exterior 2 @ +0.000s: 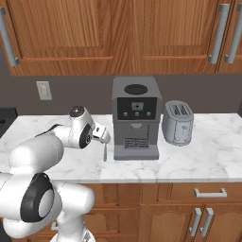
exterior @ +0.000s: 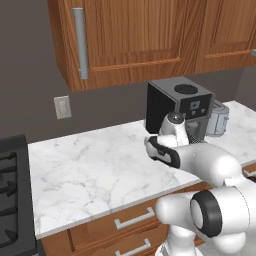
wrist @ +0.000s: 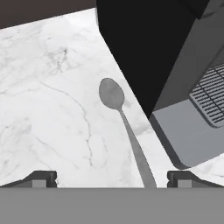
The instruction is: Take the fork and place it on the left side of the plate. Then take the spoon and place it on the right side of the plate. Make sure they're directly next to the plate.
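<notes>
Hand view looks down on the spoon (wrist: 124,131), lying flat on the marble counter (wrist: 48,109) just beside the coffee machine (wrist: 175,65) base. The gripper (wrist: 111,178) hovers above the handle with fingers spread wide on either side, apparently lined up to pinch it.

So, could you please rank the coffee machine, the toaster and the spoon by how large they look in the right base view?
1. coffee machine, clearly the largest.
2. toaster, about half the machine's height.
3. spoon, a thin sliver beside the machine's base, partly hidden by the arm.
</notes>
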